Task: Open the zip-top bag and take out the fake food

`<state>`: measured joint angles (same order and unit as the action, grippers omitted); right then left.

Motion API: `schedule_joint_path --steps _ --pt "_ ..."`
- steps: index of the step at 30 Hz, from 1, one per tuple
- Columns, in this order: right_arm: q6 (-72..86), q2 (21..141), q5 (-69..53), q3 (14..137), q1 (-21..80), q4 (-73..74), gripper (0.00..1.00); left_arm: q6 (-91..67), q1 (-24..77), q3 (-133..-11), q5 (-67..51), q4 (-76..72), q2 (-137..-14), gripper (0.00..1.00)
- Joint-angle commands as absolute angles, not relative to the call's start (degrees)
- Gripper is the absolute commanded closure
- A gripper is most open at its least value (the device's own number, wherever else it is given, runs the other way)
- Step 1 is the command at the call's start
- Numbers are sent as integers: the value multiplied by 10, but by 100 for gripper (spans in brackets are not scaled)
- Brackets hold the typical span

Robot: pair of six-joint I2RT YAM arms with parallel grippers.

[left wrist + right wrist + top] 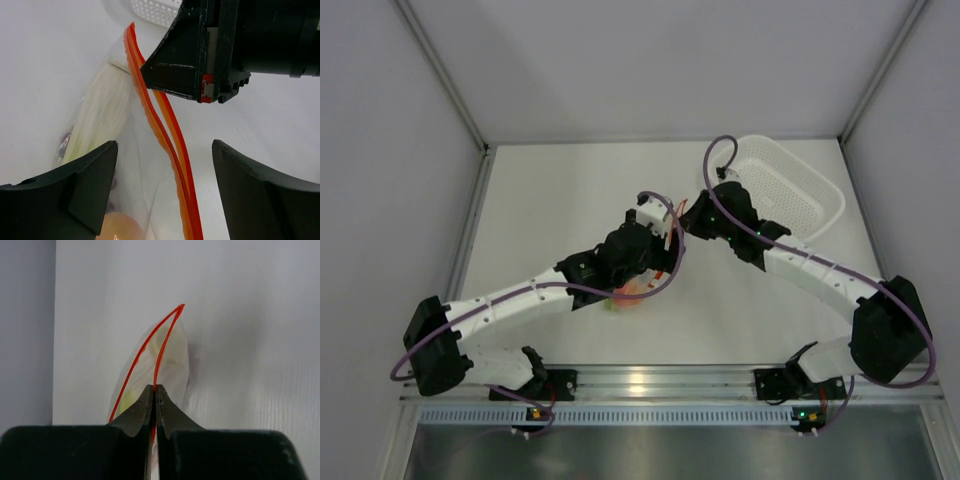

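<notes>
White bench [570, 200] carries the zip-top bag [632, 290] near its centre. The right end effector [155, 390] is clamped on one lip of the zipper strip [150, 110], probably to anchor it for pulling apart. The left end effector [164, 145] stands open astride the strip. The strip's long axis runs straight away from the right end effector, with the mouth narrowly parted. The fake food [100, 117] lies inside.

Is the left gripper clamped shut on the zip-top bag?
No, the left gripper is open, fingers apart, the zip-top bag's zipper between them.
</notes>
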<state>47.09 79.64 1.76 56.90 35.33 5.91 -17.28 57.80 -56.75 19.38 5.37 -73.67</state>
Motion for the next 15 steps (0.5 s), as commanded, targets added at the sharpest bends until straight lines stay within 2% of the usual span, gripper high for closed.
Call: schedule_joint_path --steps 1,4,8,9,10,15 --pt "447 756 6 559 345 28 100 -168 579 -586 210 18 -721 17" --pt "426 734 8 549 348 39 100 -166 579 -613 254 46 -730 16" --pt "424 702 17 533 353 42 100 -163 578 -666 261 93 -781 23" --pt "423 696 19 532 355 45 100 -164 579 -684 260 98 -788 32" --pt "421 687 27 532 355 47 100 -164 578 -690 262 109 -795 35" --pt "411 673 39 541 358 70 100 -164 579 -709 240 110 -818 37"
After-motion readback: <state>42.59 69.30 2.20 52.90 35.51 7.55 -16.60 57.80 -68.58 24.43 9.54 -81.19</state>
